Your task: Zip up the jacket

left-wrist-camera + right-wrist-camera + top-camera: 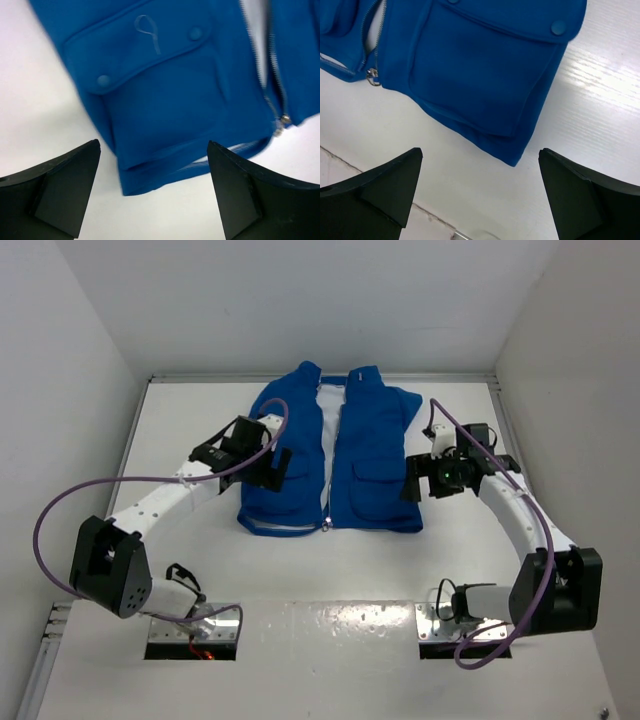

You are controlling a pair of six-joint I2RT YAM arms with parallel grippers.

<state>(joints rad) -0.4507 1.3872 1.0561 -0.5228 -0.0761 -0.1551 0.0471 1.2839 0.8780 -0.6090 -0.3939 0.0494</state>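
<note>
The royal blue jacket (pixel 345 455) lies flat on the white table, collar at the far side, its front open in a narrow V showing white lining. The zipper slider (pixel 326 527) sits at the bottom hem; it also shows in the left wrist view (pixel 284 120) and the right wrist view (pixel 372 75). My left gripper (pixel 272 470) is open and empty over the jacket's left pocket (pixel 150 85). My right gripper (pixel 415 480) is open and empty at the jacket's right edge, above its right pocket (pixel 485 75).
White walls close in the table (pixel 330 580) on the left, right and far sides. Both arm bases stand at the near edge, with purple cables looping beside each arm.
</note>
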